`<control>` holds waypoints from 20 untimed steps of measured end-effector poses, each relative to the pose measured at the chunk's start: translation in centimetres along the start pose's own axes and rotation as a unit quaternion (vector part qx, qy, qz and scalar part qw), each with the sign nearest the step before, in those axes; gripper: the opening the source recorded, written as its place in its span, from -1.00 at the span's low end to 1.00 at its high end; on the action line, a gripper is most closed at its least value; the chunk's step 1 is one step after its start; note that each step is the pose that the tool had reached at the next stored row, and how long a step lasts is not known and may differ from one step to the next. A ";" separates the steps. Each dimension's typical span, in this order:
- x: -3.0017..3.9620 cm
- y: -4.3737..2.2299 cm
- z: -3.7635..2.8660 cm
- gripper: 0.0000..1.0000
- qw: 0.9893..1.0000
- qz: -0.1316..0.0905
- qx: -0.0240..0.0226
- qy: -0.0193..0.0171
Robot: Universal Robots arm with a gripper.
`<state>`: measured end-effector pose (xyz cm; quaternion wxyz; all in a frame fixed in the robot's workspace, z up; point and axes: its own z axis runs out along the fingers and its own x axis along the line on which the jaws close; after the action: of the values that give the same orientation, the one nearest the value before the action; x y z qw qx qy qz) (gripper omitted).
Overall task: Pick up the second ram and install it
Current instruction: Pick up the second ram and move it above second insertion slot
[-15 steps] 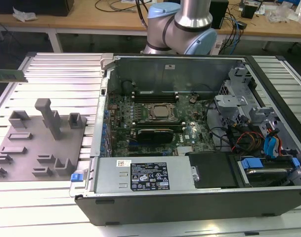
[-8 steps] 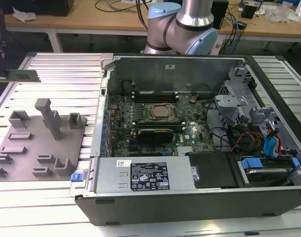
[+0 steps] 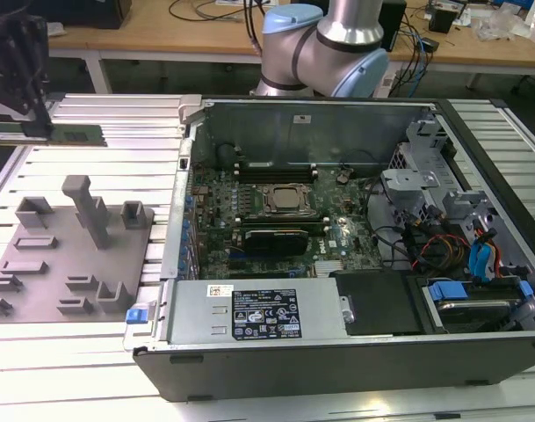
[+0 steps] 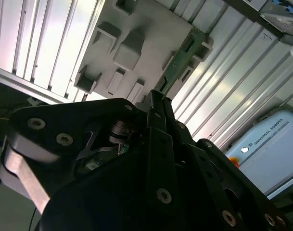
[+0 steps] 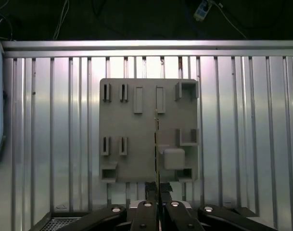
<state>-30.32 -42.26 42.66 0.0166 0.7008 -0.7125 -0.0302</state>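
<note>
The second ram point(image 3: 61, 134) is a long thin green stick, held level in the air at the exterior view's far left. My black gripper point(image 3: 39, 123) is shut on it from above. In the first wrist view the ram point(image 5: 157, 144) shows edge-on as a thin line running out from the gripper point(image 5: 158, 188), high over the grey holder plate point(image 5: 136, 163). In the second wrist view the green ram point(image 4: 184, 57) sticks out past the closed fingers point(image 4: 161, 113). The open computer case point(image 3: 337, 356) with its motherboard point(image 3: 337, 237) and square processor socket point(image 3: 286, 200) lies to the exterior view's right of the gripper.
The grey moulded holder plate point(image 3: 39, 281) with upright blocks lies on the slatted metal table point(image 3: 118, 163), beside the case's wall. The arm's base point(image 3: 324, 44) stands behind the case. Inside the case are cables point(image 3: 443, 246), a drive bay and a power supply point(image 3: 249, 312).
</note>
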 end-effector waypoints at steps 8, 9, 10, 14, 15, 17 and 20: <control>-0.08 -3.14 -0.20 -0.73 1.000 0.000 -0.001 0.000; -0.09 -3.58 -0.23 -0.73 1.000 0.000 -0.001 0.000; -0.10 -3.99 -0.26 -0.73 1.000 0.000 -0.001 0.000; -0.16 -6.03 -0.39 -0.73 1.000 0.000 -0.002 0.001; -0.17 -6.75 -0.44 -0.73 1.000 0.000 -0.002 0.001; -0.20 -7.91 -0.52 -0.73 1.000 0.000 -0.003 0.001; -0.24 -8.91 -0.59 -0.73 1.000 0.000 -0.003 0.002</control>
<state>-21.39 -42.18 42.66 0.0199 0.7007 -0.7125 -0.0314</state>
